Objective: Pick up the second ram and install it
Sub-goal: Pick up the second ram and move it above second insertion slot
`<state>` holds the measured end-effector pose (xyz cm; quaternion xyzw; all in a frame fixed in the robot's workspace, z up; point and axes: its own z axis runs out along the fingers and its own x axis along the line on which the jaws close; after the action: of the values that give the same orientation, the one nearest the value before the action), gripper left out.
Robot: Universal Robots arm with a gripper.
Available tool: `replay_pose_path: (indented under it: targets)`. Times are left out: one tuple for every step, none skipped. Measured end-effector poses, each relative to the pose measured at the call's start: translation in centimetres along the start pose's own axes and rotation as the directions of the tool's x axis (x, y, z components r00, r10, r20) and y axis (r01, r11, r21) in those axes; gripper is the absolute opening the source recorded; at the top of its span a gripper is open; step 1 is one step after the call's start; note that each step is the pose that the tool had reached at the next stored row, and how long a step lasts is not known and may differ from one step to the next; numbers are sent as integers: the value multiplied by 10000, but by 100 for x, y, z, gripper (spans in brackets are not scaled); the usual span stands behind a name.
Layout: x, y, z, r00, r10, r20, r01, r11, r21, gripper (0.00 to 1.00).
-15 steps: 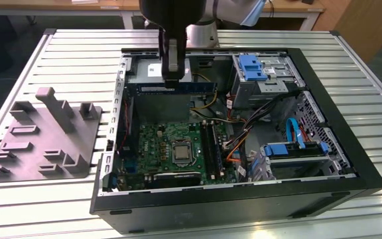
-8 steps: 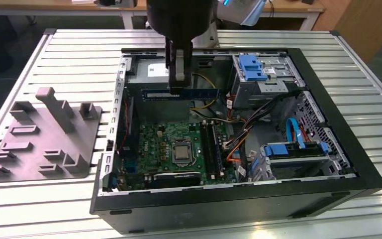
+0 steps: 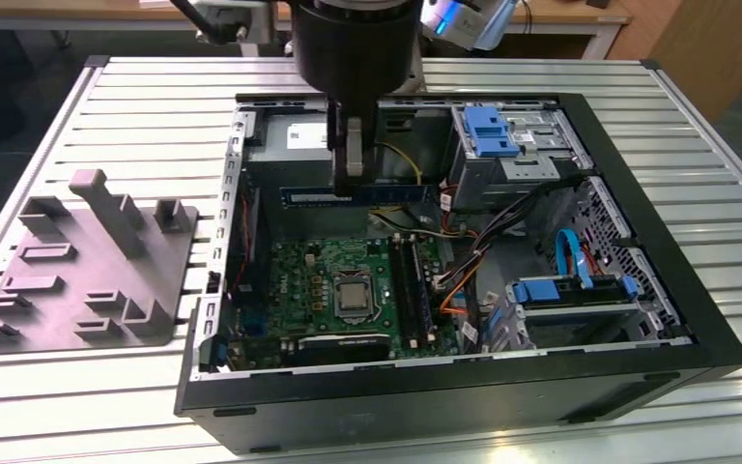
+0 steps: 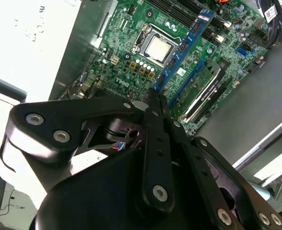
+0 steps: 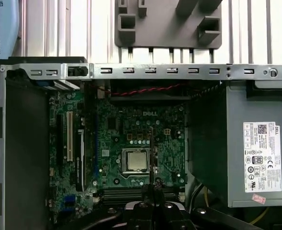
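My gripper [image 3: 353, 176] is shut on the second ram [image 3: 390, 192], a long blue-green stick held level by its middle. It hangs inside the open computer case, above the far edge of the green motherboard [image 3: 332, 290] and in front of the grey power supply [image 3: 291, 145]. In the second wrist view the ram [image 4: 189, 40] runs out from my gripper [image 4: 153, 96] over the board, beside the processor socket [image 4: 158, 48] and roughly crosswise to the black memory slots [image 4: 217, 28]. In the first wrist view the ram [image 5: 151, 143] shows edge-on as a thin dark line above my gripper [image 5: 153, 189].
Another memory stick [image 4: 201, 88] sits in a slot on the board. The black case wall [image 3: 474, 391] rings the work area. Blue drive bays [image 3: 494, 130], a blue caddy [image 3: 571, 290] and loose cables [image 3: 474, 253] fill the exterior view's right. A grey fixture [image 3: 88, 266] lies outside on the slatted table.
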<state>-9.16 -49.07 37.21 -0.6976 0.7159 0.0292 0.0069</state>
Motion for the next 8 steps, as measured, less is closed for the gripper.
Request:
replay_pose_path:
  targets:
    - [3,-3,18,10000,0,-1,0,10000,0,11]
    - [6,-7,36,10000,0,-1,0,10000,0,11]
    - [9,-10,54,10000,0,-1,0,10000,0,11]
    - [12,-13,72,10000,0,0,0,10000,0,11]
    - [15,-18,90,10000,0,0,0,10000,0,11]
    - [18,-23,107,10000,0,0,0,10000,0,11]
    - [21,-27,125,10000,0,-1,0,10000,0,11]
    - [25,-30,143,10000,1,-1,-1,10000,0,11]
